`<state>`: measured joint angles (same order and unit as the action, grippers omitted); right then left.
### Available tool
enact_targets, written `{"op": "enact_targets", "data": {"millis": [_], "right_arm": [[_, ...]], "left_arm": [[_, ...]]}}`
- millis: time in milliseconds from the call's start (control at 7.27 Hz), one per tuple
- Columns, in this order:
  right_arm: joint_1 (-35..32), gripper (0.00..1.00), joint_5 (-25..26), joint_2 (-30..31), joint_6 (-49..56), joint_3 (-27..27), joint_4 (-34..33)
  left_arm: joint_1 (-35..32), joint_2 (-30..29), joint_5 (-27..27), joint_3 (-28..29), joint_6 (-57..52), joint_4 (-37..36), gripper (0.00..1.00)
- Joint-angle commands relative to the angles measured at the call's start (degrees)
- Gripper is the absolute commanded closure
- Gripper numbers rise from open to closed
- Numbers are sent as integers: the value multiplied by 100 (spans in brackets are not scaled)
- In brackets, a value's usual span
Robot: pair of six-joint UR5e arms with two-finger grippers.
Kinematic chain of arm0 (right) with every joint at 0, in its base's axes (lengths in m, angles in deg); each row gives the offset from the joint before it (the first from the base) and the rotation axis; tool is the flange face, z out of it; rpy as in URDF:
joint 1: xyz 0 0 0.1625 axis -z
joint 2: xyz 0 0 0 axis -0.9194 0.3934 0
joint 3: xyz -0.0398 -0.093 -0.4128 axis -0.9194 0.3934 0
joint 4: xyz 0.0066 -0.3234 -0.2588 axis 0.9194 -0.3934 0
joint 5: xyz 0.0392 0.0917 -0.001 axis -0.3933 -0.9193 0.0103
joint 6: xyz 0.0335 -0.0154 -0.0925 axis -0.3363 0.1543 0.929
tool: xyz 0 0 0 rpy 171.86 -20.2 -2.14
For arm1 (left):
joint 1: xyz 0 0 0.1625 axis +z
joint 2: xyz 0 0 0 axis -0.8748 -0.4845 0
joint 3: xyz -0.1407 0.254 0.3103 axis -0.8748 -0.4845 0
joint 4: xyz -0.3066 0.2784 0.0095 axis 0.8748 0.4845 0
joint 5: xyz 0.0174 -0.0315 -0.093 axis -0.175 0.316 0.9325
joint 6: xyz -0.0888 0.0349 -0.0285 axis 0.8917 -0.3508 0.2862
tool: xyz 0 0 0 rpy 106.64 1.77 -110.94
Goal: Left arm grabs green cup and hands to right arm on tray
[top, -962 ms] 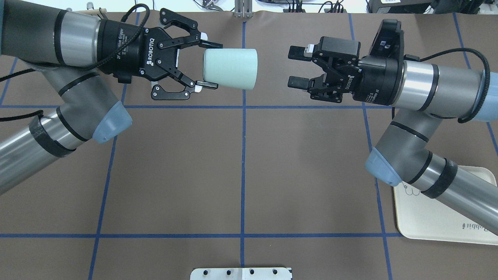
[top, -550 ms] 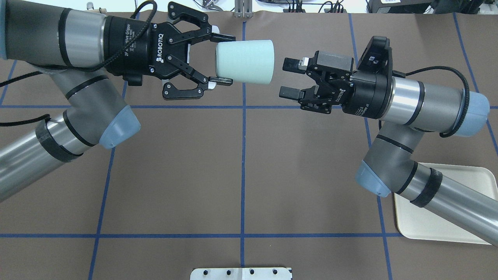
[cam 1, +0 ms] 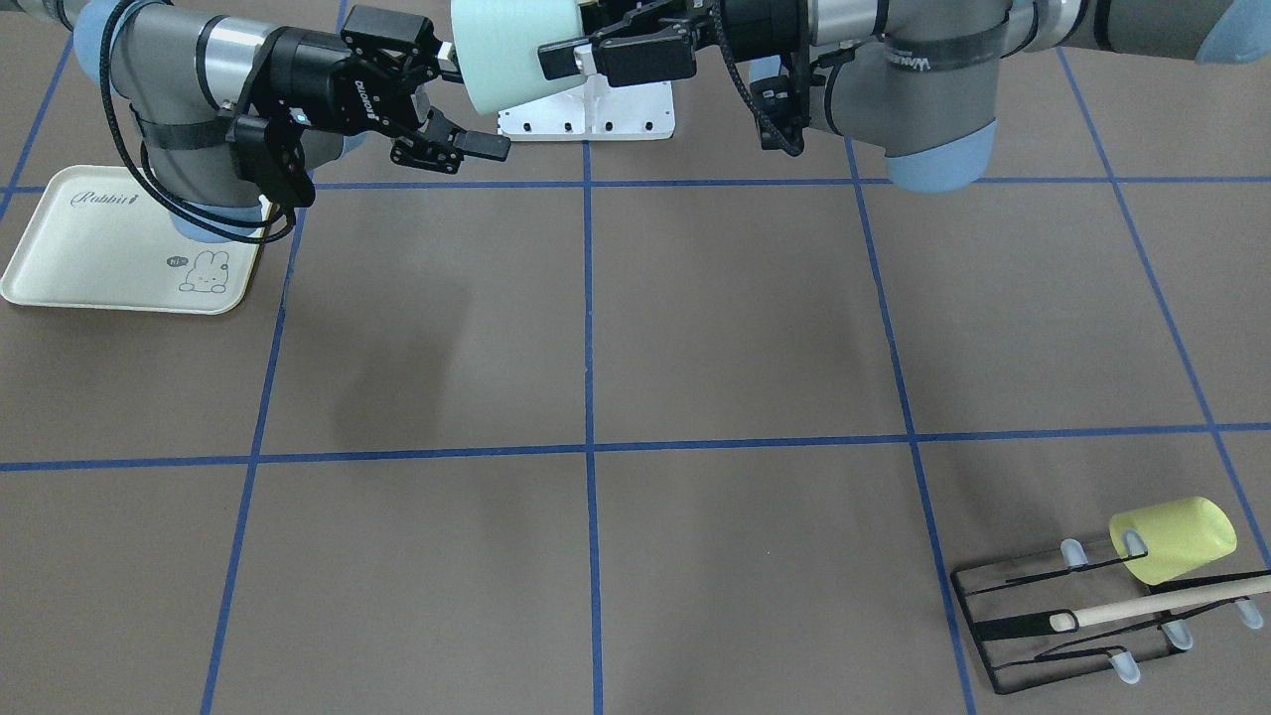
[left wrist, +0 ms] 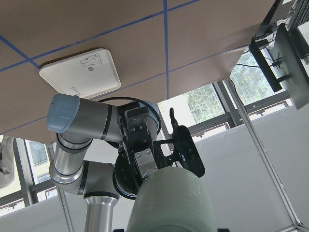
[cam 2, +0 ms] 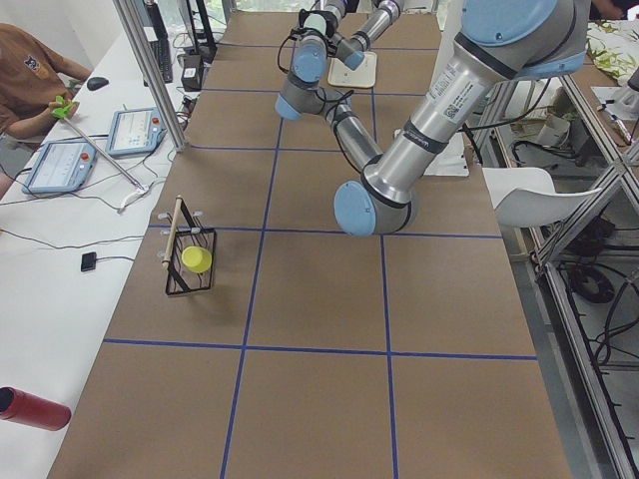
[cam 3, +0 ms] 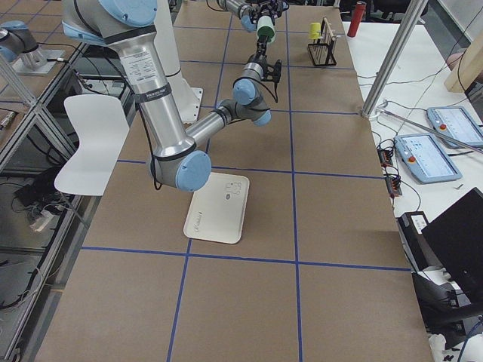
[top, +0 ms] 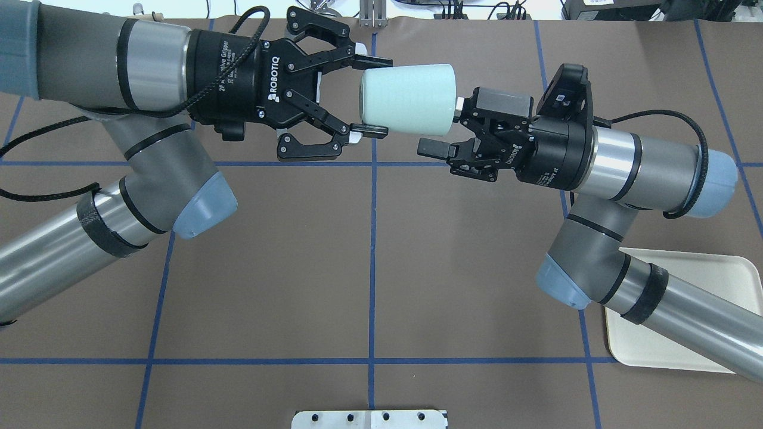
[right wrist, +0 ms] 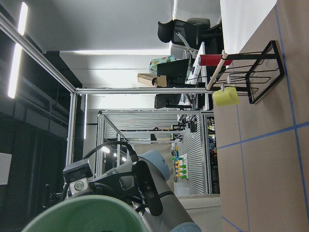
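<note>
Green cup (top: 408,99) is up in the air, lying on its side between the two claws. The left claw (top: 372,95) is closed on the cup's small end, with one finger on each side. The right claw (top: 444,125) is open wide at the cup's big end. Its fingers are on either side of the rim and are not squeezing it. The tray (top: 673,345) sits on the table, well away from both claws, partly hidden by the right arm (top: 644,167).
</note>
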<state>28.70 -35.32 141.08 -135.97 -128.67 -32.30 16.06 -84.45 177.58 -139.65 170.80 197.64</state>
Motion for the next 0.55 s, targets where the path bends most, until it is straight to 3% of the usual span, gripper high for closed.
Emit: {"op": "enact_targets", "data": {"millis": [0,138,412], "right_arm": [[8,38,8,2,-117,4,158],[8,56,8,19,-117,4,245],[8,73,17,46,-117,144,518]], "left_arm": [[49,-5,-2,0,3,-1,100],[50,4,-2,-8,3,-1,100],[58,4,7,0,29,-1,100]]}}
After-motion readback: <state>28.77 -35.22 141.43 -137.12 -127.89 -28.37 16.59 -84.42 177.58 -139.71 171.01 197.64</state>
